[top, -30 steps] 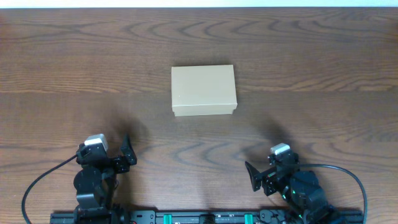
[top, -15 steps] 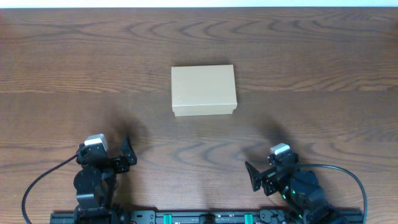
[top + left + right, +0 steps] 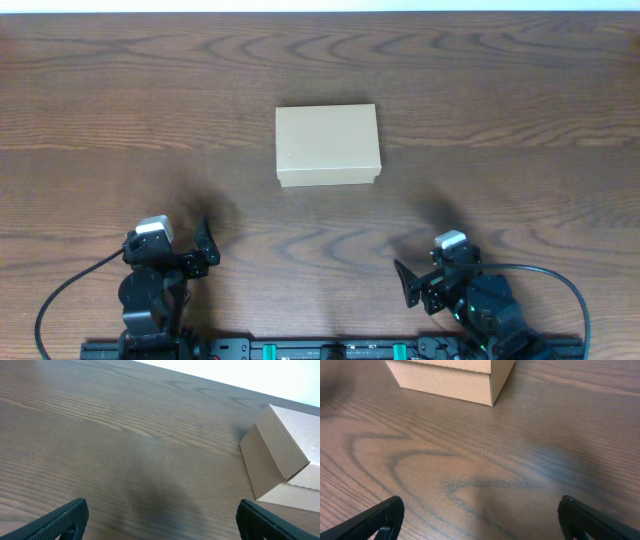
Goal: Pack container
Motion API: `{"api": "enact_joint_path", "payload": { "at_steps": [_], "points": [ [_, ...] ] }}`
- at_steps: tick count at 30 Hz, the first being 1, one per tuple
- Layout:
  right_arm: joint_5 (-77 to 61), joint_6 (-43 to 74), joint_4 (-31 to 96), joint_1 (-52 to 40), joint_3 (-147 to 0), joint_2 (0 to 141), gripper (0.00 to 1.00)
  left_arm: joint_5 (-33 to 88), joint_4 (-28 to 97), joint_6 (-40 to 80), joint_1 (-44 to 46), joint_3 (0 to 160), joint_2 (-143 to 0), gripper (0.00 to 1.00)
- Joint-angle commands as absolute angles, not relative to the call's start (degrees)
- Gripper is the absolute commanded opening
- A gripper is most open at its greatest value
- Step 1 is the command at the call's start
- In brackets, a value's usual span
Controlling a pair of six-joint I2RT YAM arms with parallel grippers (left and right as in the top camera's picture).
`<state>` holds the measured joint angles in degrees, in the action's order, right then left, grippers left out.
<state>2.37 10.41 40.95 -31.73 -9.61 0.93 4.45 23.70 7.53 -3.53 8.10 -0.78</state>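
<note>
The container (image 3: 328,146) is a plain tan cardboard box with its flap lid closed, standing on the wooden table near the middle. It also shows at the right edge of the left wrist view (image 3: 280,462) and at the top of the right wrist view (image 3: 451,375). My left gripper (image 3: 203,252) is open and empty near the front left edge (image 3: 162,522). My right gripper (image 3: 412,282) is open and empty near the front right edge (image 3: 482,520). Both are well short of the box. No stationery items are in view.
The dark wood-grain table (image 3: 500,120) fills the view. A black rail (image 3: 330,350) with the arm bases runs along the front edge. Cables loop beside each arm.
</note>
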Motion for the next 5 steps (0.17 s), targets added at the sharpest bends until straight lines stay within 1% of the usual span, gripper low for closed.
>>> {"api": "enact_joint_path", "payload": {
  "at_steps": [1,5],
  "points": [
    [2.79,9.76,40.93,-31.53,-9.17,0.3,0.99,3.88,23.7,7.53,-3.25,6.92,-0.25,0.95],
    [2.79,9.76,40.93,-31.53,-9.17,0.3,0.99,3.88,23.7,7.55,-3.25,6.92,-0.25,0.95]
  ]
}}
